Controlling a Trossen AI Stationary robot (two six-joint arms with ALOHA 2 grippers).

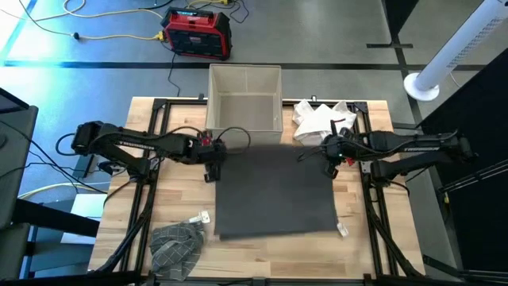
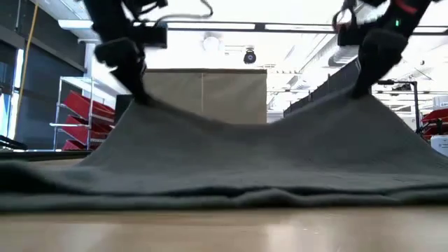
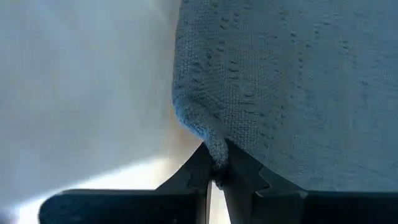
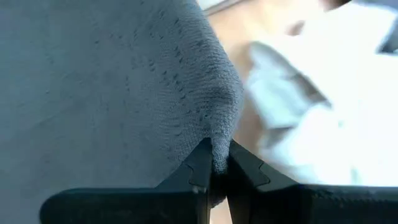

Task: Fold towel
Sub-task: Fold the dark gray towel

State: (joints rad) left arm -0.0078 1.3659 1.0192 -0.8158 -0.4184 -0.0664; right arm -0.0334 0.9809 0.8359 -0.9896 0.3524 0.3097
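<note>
From above, one dark grey towel lies spread across the middle of the bench, and both arms are on it: the left gripper sits at the towel's far left corner, the right gripper at its far right corner. Also up here: one beige bin at the bench's far edge, one white cloth bunched by the far right corner, one patterned grey cloth near the front left corner. Down at table height, both far corners are lifted off the bench, the towel sagging between them while its near edge lies flat. Left wrist camera: fingers pressed together, pinching a bunched corner of towel. Right wrist camera: same story, fingers clamped on the towel's corner, the white cloth just beyond.
</note>
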